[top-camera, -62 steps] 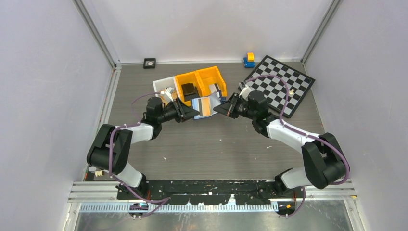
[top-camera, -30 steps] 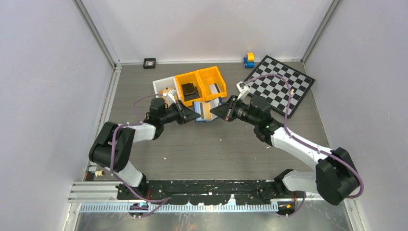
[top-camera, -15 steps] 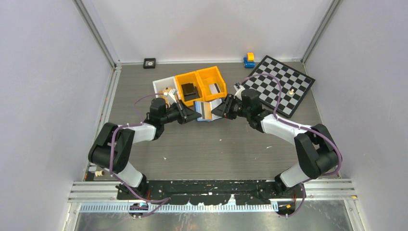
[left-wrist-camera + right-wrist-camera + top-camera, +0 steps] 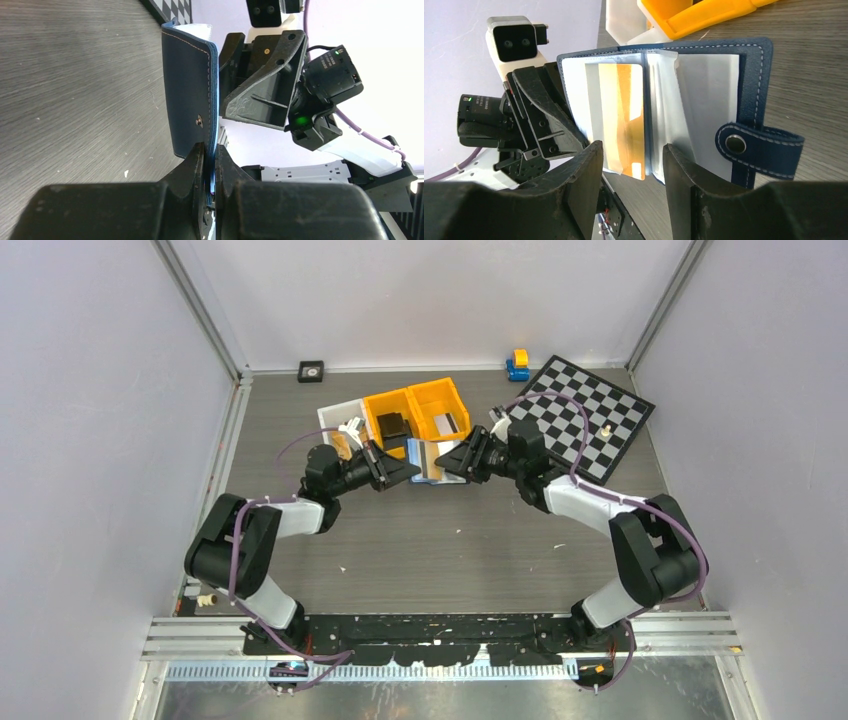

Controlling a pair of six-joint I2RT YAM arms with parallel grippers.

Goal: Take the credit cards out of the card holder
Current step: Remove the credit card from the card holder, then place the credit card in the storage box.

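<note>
Card holder is open and held up off the table, just in front of the bins. Its clear sleeves hold a tan/gold card. Left orange bin has a black block. Right orange bin has a small grey-and-white item, too small to identify. White bin holds small bits, unclear.

Left gripper is clamped on the holder's navy cover at its near edge. Right gripper has its fingers spread, with the near end of the gold card between them; contact can't be told.

Grey wood-grain table, pale walls. Checkerboard at far right, blue-and-yellow toy beside it, black square piece at the back edge.

Compared with half a second ago, the holder and both grippers sit slightly farther back, toward the bins
</note>
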